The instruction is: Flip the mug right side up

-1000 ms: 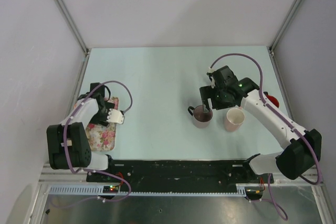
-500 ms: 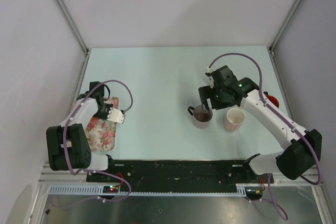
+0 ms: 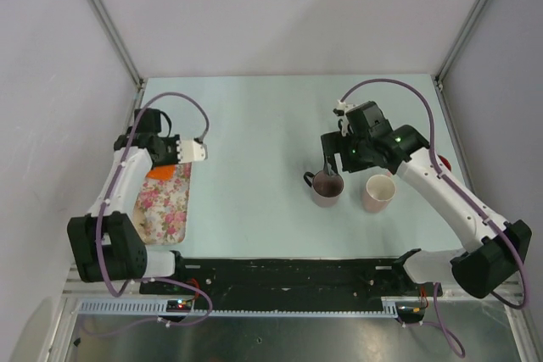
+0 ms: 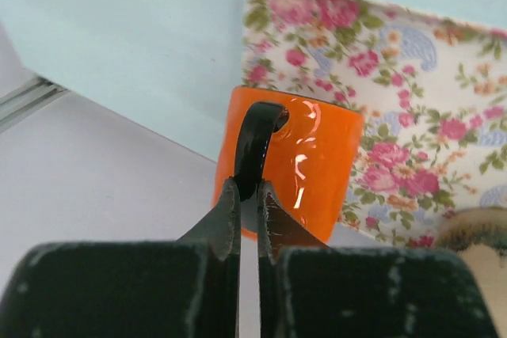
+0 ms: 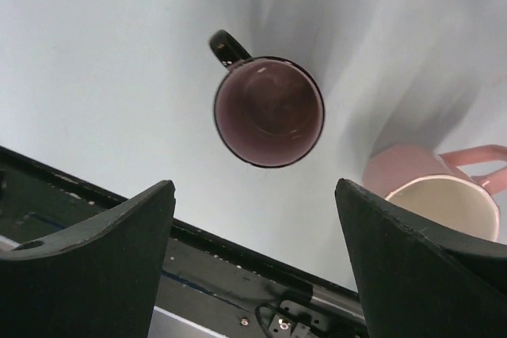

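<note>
Left gripper [image 4: 247, 189] was clamped on the handle of the orange mug [image 4: 317, 156], which was straight ahead of its fingers over the flowered tray [image 4: 412, 69] at the worktop's left edge. Well apart, the right gripper [image 5: 253, 187] gaped wide above a purple mug [image 5: 269, 112].

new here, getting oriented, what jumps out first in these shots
The bright orange mug at the corner of the floral tray, with the left end effector shut on its black handle. Mid-right, the right end effector hangs open above an upright maroon mug, a pink mug beside it.
</note>
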You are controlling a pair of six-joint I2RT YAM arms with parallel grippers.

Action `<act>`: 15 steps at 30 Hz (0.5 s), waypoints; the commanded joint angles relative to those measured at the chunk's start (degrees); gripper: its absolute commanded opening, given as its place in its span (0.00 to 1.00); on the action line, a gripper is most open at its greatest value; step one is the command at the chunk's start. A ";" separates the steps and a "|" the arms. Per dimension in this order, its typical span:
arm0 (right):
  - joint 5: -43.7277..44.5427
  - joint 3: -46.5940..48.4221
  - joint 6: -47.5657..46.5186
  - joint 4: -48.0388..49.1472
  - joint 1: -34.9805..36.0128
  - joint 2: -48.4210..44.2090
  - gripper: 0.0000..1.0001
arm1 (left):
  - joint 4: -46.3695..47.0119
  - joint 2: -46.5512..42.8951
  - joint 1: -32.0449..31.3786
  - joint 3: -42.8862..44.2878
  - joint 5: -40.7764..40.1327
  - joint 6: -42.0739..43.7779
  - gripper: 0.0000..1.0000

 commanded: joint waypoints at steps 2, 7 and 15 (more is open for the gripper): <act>-3.55 3.12 2.51 5.64 1.73 -2.97 0.88 | -1.44 -5.21 -0.74 5.43 7.22 -13.62 0.00; -7.16 2.96 5.11 14.29 5.97 -2.71 0.88 | -3.55 -5.55 -0.82 9.91 12.79 -25.24 0.00; -16.29 2.89 8.94 35.60 15.66 6.74 0.88 | -4.04 -6.37 -2.51 13.53 24.93 -41.57 0.00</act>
